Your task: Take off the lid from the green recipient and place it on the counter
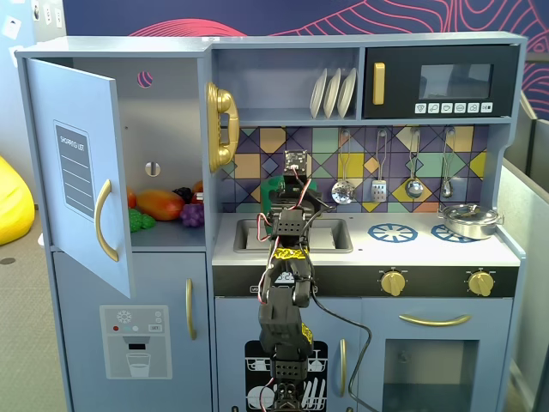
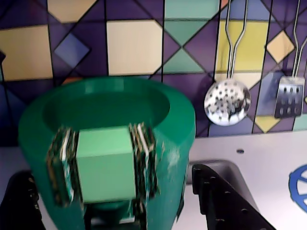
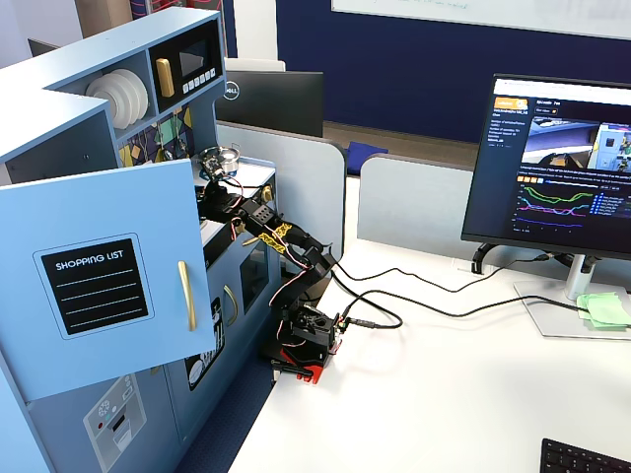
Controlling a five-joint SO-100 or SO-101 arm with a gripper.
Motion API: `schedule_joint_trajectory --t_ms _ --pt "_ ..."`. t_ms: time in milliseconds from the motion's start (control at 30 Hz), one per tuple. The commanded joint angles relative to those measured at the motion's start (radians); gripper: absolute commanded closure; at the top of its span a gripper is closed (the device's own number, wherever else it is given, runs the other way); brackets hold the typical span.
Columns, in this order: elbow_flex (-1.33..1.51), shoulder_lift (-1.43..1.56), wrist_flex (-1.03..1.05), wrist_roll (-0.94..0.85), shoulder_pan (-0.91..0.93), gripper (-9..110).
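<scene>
In the wrist view the green recipient (image 2: pixel 168 143) fills the lower middle, upright, with its ribbed handle strip (image 2: pixel 103 163) facing the camera. The lid (image 2: pixel 105 103) appears as a flat dark green disc sunk a little inside its mouth. My gripper (image 2: pixel 122 201) is open, one black finger (image 2: pixel 19 201) left of the recipient and the other (image 2: pixel 225 196) right of it, both low and close to its sides. In a fixed view the gripper (image 1: pixel 300 199) is over the sink and the arm hides the recipient. The pale counter (image 2: pixel 268 153) lies to the right.
The recessed sink (image 1: pixel 334 233) is under the gripper. A silver pan (image 1: pixel 467 221) stands on the far right burner, with another blue burner ring (image 1: pixel 392 232) nearer. A skimmer (image 2: pixel 227 101) and spatula (image 2: pixel 289 97) hang on the tiled wall behind. The fridge door (image 1: pixel 81 172) is open.
</scene>
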Motion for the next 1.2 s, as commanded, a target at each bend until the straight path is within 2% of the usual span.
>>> schedule_joint_trajectory --t_ms 0,500,900,1067,1167 --pt "-0.086 -0.015 -0.043 -0.020 -0.018 68" --pt "-0.190 -0.110 -0.057 -0.023 -0.038 72" --pt "-0.213 -0.130 -0.006 -0.052 -0.069 84" --pt "-0.215 -0.130 0.017 -0.117 -0.077 100" --pt "-0.230 -0.130 0.018 -0.117 -0.081 101"
